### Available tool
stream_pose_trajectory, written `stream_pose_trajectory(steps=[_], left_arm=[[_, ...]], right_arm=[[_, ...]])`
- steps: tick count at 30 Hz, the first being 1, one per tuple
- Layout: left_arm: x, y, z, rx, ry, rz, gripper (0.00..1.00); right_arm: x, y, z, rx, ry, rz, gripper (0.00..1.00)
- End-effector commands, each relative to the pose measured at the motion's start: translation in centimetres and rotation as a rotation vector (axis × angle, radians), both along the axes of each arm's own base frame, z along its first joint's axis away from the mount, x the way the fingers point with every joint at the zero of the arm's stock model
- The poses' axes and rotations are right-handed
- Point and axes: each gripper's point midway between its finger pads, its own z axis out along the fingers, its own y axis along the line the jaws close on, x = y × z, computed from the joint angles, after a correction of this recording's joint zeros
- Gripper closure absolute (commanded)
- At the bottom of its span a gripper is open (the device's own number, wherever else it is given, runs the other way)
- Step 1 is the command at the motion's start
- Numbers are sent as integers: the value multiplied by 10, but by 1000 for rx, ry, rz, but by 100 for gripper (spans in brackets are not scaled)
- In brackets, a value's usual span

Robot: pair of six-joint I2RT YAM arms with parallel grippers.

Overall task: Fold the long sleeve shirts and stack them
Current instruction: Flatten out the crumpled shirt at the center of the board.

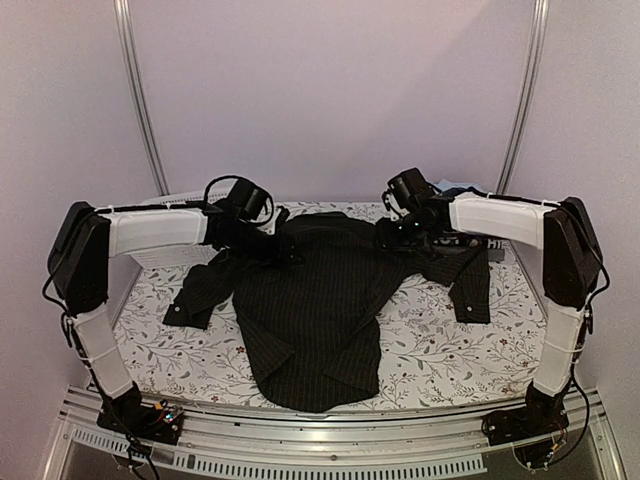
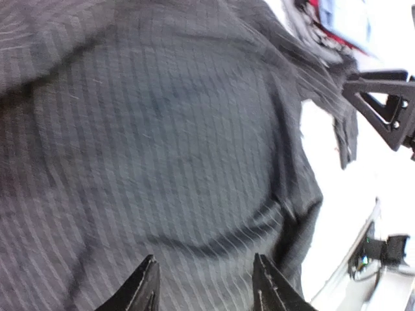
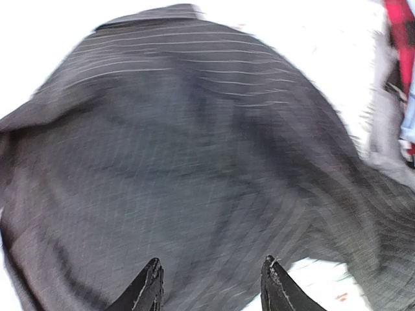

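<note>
there, black shirt (image 1: 310,320) across floral tablecloth (image 1: 440,350)

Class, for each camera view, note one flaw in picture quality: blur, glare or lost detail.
Top view: evenly lit, but the black shirt reads as a near-flat dark mass. Left wrist view: table blown out to white at right. Right wrist view: shirt smeared by blur, background washed out white.

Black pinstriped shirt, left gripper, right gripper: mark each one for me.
black pinstriped shirt (image 1: 310,320), top external view, middle of its body.
left gripper (image 2: 203,262), left wrist view, midway between its fingertips.
right gripper (image 3: 211,262), right wrist view, midway between its fingertips.
</note>
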Motion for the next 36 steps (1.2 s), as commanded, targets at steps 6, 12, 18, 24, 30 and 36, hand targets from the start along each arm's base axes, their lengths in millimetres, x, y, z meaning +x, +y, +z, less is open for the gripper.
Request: stream_pose_trajectory(steps=[6, 12, 18, 24, 30, 36], left_arm=[[-119, -19, -28, 167, 111, -213, 54], [-159, -10, -31, 287, 107, -250, 55], [-189, 0, -43, 474, 104, -249, 52], [-210, -7, -60, 555, 108, -261, 49], [-204, 6, -74, 678, 69, -212, 49], [-199, 20, -84, 727, 50, -159, 56]], right_arm=[[-123, 106, 23, 94, 38, 243, 49], [-168, 134, 8, 78, 87, 292, 49], [-182, 133, 5, 55, 74, 276, 49], [-191, 128, 4, 48, 65, 251, 49], [-203, 120, 4, 18, 56, 236, 48], [-229, 116, -5, -15, 70, 223, 46]])
